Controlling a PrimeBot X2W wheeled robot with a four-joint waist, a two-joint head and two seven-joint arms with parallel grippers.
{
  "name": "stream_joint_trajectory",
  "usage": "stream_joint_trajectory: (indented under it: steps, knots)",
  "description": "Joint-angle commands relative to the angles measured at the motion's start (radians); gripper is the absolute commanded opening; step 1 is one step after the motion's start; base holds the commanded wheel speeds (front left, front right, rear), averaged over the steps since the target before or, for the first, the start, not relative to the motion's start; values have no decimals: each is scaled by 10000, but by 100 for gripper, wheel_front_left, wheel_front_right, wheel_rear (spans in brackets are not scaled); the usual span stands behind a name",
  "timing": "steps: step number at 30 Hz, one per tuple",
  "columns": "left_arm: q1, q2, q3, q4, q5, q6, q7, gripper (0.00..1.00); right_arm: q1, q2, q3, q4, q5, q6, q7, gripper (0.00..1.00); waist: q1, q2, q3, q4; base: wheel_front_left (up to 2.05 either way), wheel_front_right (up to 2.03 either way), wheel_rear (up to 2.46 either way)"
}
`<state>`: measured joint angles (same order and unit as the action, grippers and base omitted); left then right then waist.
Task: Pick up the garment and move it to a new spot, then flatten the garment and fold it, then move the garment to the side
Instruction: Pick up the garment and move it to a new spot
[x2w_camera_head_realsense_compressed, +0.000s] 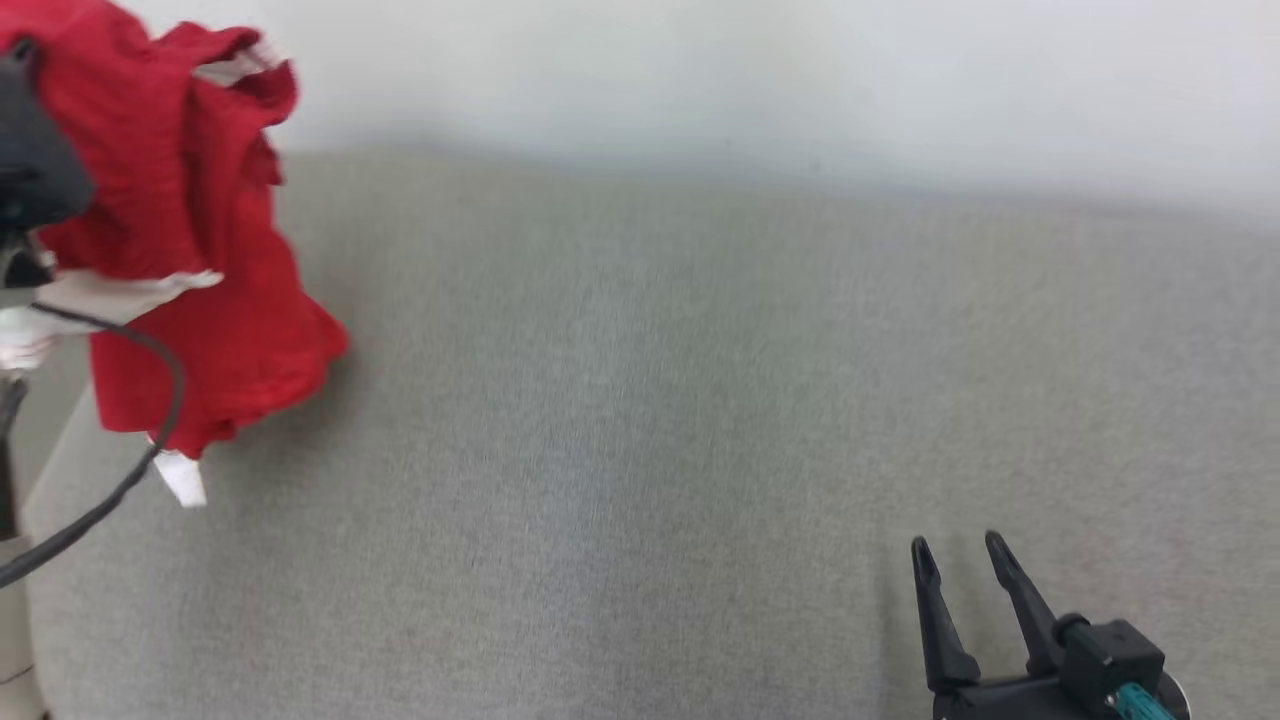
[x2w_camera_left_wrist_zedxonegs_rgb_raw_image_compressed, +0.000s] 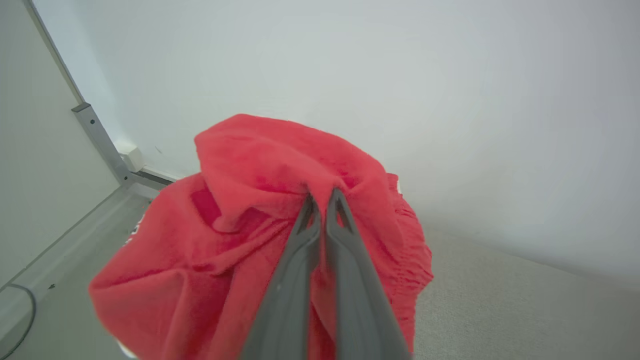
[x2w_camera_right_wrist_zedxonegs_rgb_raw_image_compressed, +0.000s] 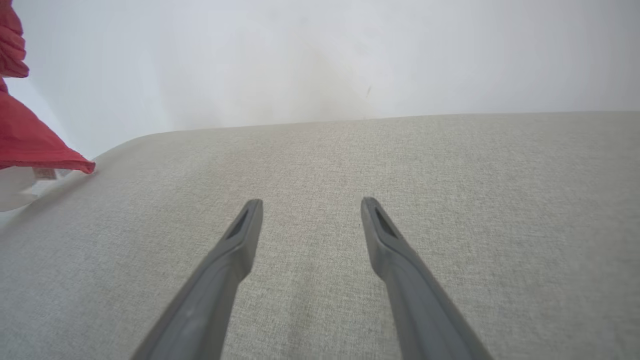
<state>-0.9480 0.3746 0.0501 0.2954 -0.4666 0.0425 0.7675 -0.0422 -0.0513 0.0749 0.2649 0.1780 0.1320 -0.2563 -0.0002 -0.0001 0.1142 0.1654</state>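
- Left hand (x2w_camera_left_wrist_zedxonegs_rgb_raw_image_compressed: 322, 197) is clamped tight on a fold of the crumpled red fabric garment (x2w_camera_left_wrist_zedxonegs_rgb_raw_image_compressed: 250, 165), fingers pressed together with cloth bunched around the tips.
- The garment (x2w_camera_head_realsense_compressed: 220, 250) hangs in a loose clump over the far left corner of the grey fabric-covered counter (x2w_camera_head_realsense_compressed: 650, 400). A white tag (x2w_camera_head_realsense_compressed: 183, 480) dangles off its lower end.
- Can't really tell if the bottom touches the counter or not.
- Right hand (x2w_camera_head_realsense_compressed: 955, 545) is wide open and holds nothing, low over the near right part of the counter, well apart from the garment.
- A thin black cable (x2w_camera_head_realsense_compressed: 175, 390) loops in front of the cloth by the left edge.
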Motion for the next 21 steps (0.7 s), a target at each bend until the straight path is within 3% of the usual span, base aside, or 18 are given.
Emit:
stream_joint_trajectory:
  steps: [1,13,21]
  knots:
    - [-160,-30,-30,-86,29,-44,-11,0,152,16,-21,34,53,-22,-55,100,2,1,-824,-301,0,0,0]
    - [-819,-1830,-1572,-773,-670,-860,302,0,492,10,-219,47,-9,-22,-95,100,2,1,-1570,-1875,0,0,0]
    - [-447,-2897,-2463,-890,-1168,-1043,108,0,472,11,-249,-18,-70,-22,-81,100,2,1,-1487,-3059,0,0,0]
